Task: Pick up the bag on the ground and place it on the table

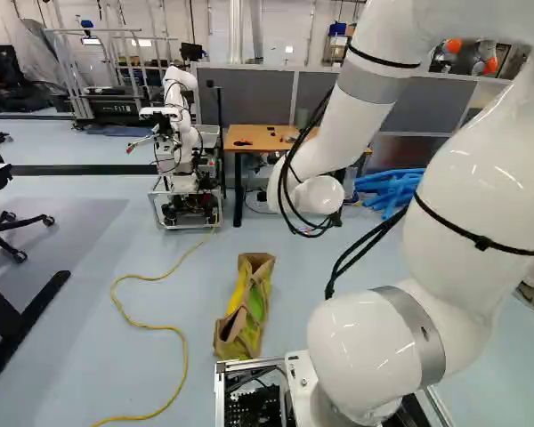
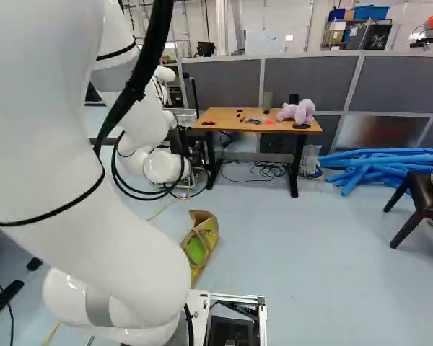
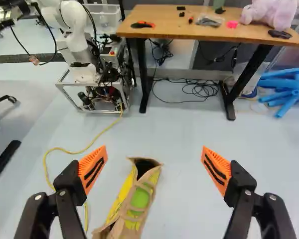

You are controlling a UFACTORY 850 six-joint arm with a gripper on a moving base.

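Ahead of the base (image 2: 263,317), the bag (image 1: 256,307) is laid on the floor (image 2: 310,238), with a cable (image 1: 185,351) strewn to its left, while the table (image 2: 216,115) is set farther ahead, beyond the bag. Another robot (image 3: 78,40) is stationed left of the table, tubes (image 2: 382,162) are heaped on the floor to its right, and a chair (image 2: 427,198) is placed nearer, at the right of the right base view. A stuffed toy (image 2: 299,112) is seated on the tabletop's right part, and partitions (image 2: 296,76) are stood behind.

Glossy white arm (image 1: 467,205), grey bands (image 1: 420,329), black cables (image 2: 153,50); black pincer (image 3: 154,162), orange pads (image 3: 220,162), silvery screws (image 3: 272,197).
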